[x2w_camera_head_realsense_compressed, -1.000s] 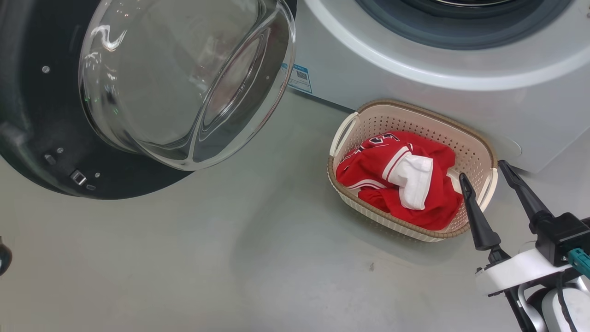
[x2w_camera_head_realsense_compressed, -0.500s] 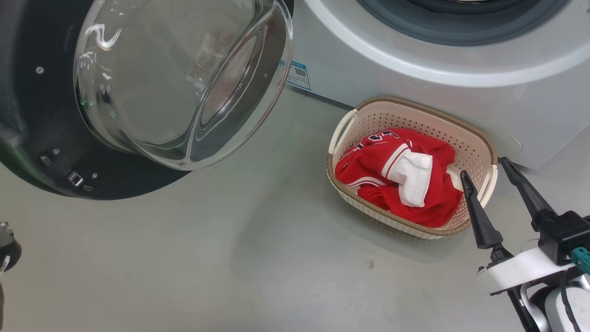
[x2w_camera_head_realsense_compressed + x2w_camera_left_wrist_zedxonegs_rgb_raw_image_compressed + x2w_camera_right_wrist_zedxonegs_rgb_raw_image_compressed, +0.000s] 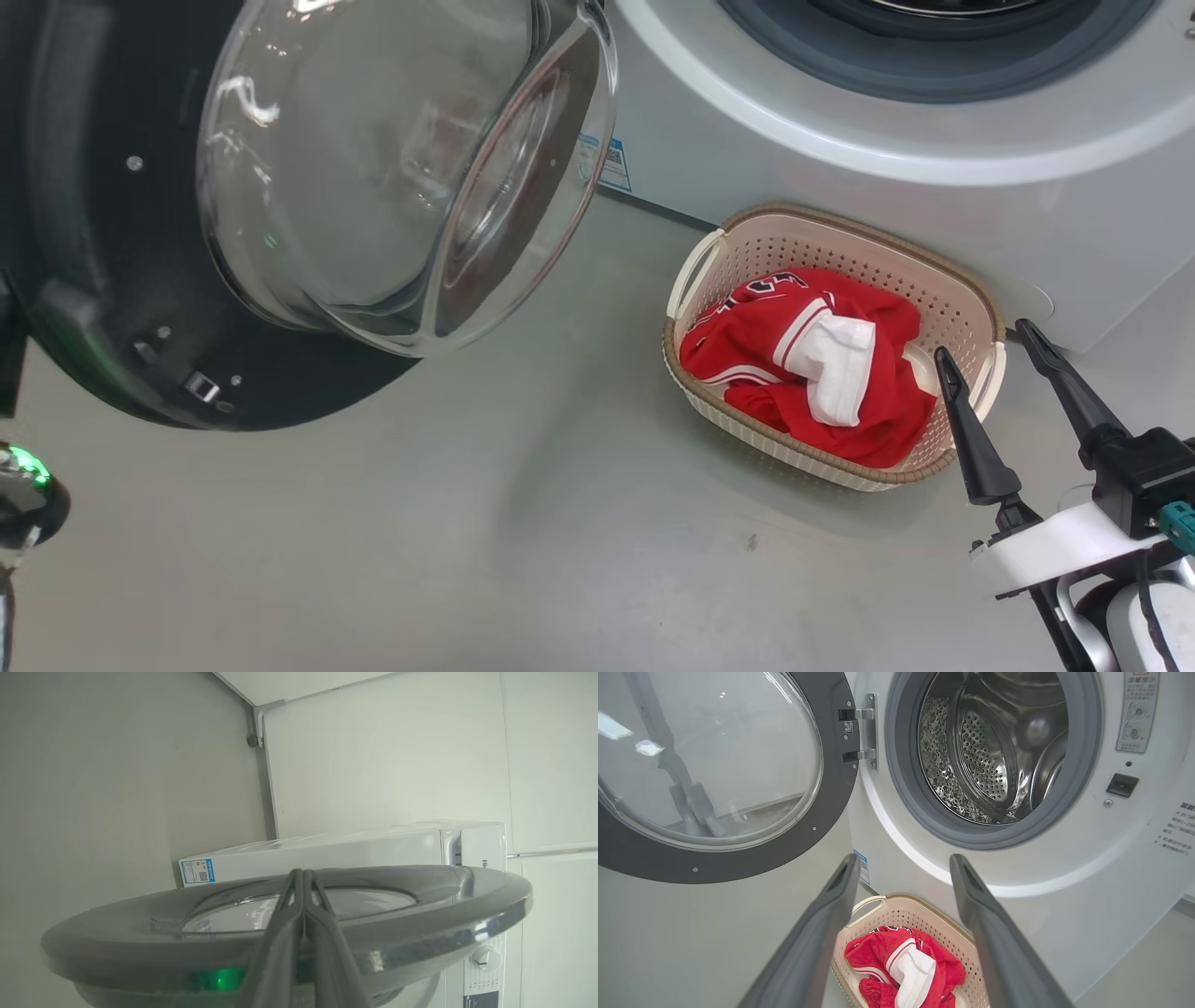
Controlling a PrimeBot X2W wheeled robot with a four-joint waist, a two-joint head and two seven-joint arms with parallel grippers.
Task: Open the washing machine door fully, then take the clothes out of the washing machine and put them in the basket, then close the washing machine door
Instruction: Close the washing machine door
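washing machine door swung open; left gripper pinched closed, at door's outer face, nearer arm for push; right gripper spread wide, well right of door, by basket; clothes inside

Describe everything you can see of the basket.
The basket is a small oval tub of cream plastic, its walls perforated with small holes, topped by a brown woven-look rim with a cream loop handle at each end. It stands upright on the grey floor, just in front of the white washing machine. The red and white clothes lie bunched inside, covering the bottom.
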